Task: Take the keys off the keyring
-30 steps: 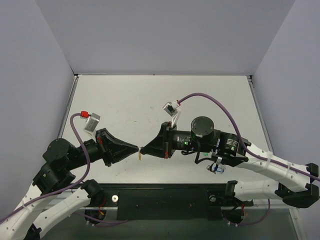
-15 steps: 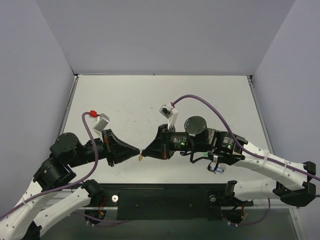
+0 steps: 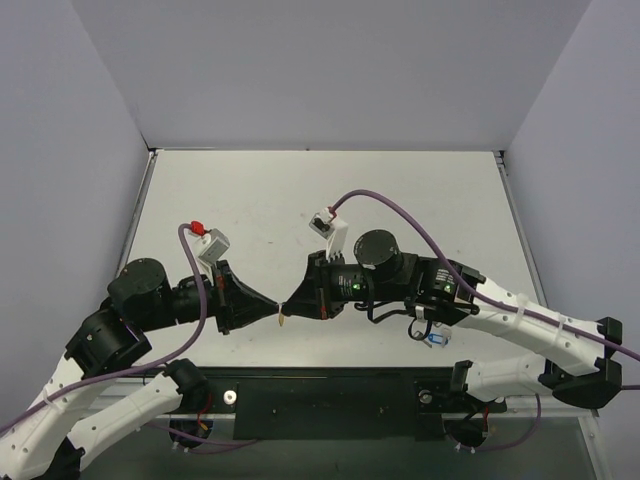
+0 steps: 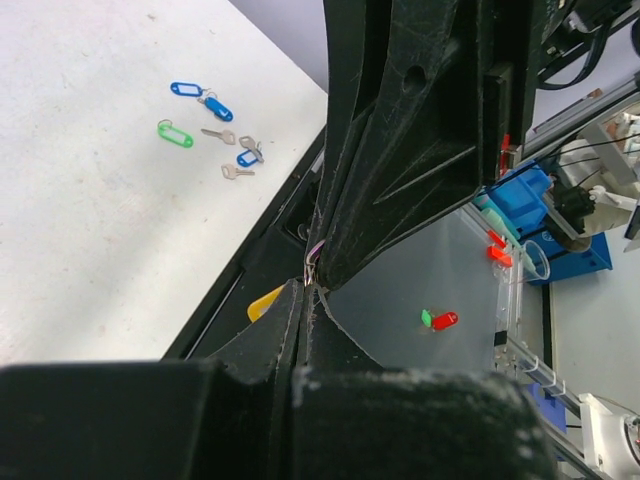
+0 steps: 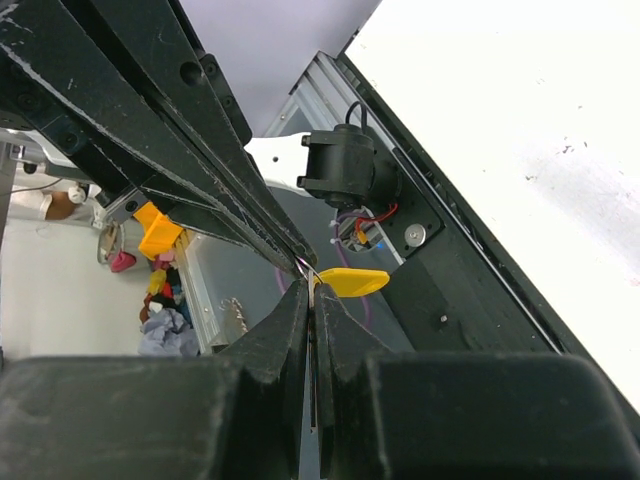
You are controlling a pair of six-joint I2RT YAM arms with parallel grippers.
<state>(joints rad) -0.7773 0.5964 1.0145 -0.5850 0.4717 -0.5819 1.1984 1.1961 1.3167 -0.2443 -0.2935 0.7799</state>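
Note:
My left gripper (image 3: 274,312) and right gripper (image 3: 288,305) meet tip to tip above the table's near edge. Both are shut. In the right wrist view my right gripper (image 5: 312,287) pinches the yellow-capped key (image 5: 351,282); its cap sticks out to the right of the tips. In the left wrist view my left gripper (image 4: 304,291) is shut on the thin wire keyring (image 4: 312,264), with the yellow cap (image 4: 264,302) just behind its tip. From above the key (image 3: 282,320) hangs below the tips.
Loose keys lie on the white table: blue tags (image 4: 186,88) (image 4: 216,108) (image 4: 248,157), a green tag (image 4: 175,133), bare silver keys (image 4: 236,172). From above, a blue bit (image 3: 432,338) shows under the right arm. The black base rail (image 3: 330,392) runs below the grippers.
Both wrists have shifted and turned: both grippers have come down a little. The tips stay joined at nearly the same spot, slightly lower.

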